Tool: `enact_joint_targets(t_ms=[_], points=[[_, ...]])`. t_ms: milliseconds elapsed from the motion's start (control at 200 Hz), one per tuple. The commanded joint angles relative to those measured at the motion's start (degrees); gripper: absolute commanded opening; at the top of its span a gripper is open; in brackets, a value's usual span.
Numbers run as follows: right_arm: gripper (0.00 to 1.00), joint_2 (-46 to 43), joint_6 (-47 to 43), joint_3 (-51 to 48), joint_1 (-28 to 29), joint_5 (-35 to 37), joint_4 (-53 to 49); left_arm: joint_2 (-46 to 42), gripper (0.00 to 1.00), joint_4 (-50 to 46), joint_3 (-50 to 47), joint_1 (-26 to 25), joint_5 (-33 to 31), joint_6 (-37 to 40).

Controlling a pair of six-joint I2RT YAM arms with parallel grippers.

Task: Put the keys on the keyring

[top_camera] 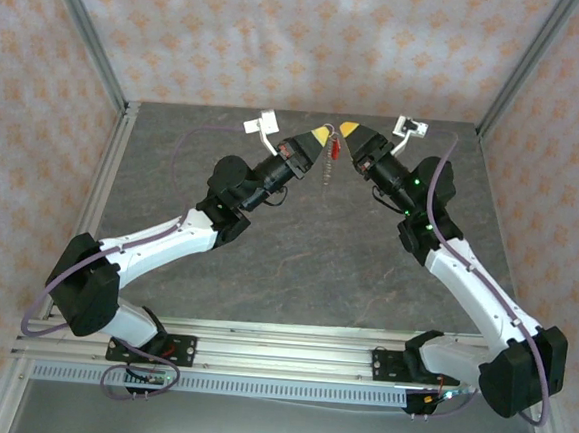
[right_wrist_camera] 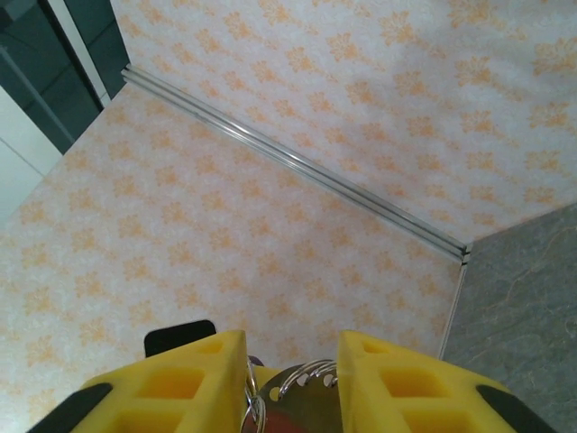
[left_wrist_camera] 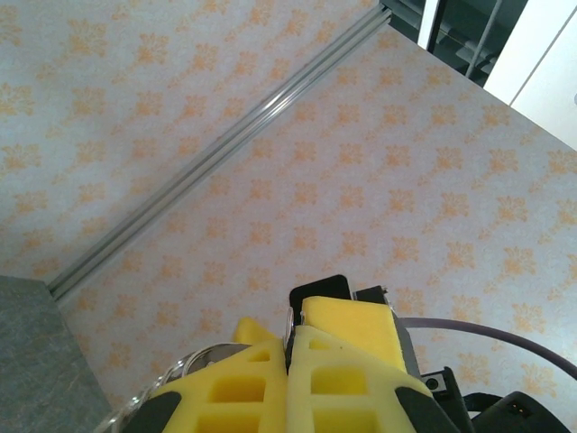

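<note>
Jaws yellow; key (top_camera: 326, 164) head red; keyring (top_camera: 323, 182) silvery-brown; table (top_camera: 297, 252) grey marbled; walls (top_camera: 284, 36) pale, orange floral.

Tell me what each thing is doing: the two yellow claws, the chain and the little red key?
left gripper: shut, seemingly pinching the top of the keyring.
right gripper: fingers apart, silvery loops between them; can't tell if it squeezes them.
keyring: hanging limp in the air between the two grippers.
red key: dangling with the keyring; too small to tell if it is threaded on.
</note>
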Motion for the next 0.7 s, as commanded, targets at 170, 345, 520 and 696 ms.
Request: enact_joint_targets(t_ms=[170, 345, 520, 696], points=[[0.26, -0.53, 2.89, -0.55, 0.40, -2.33, 6.73, 0.50, 0.00, 4.56, 1.88, 0.50, 0.84, -0.65], [0.26, -0.05, 2.98, -0.63, 1.15, -2.73, 6.50, 0.84, 0.00, 5.06, 1.93, 0.67, 0.71, -0.85], [0.20, -0.09, 2.89, -1.34, 1.48, -2.73, 6.51, 0.90, 0.00, 5.20, 1.94, 0.68, 0.59, -0.90], [0.04, -0.53, 2.98, -2.47, 1.59, -2.65, 6.44, 0.93, 0.00, 5.33, 2.00, 0.76, 0.48, -0.95]])
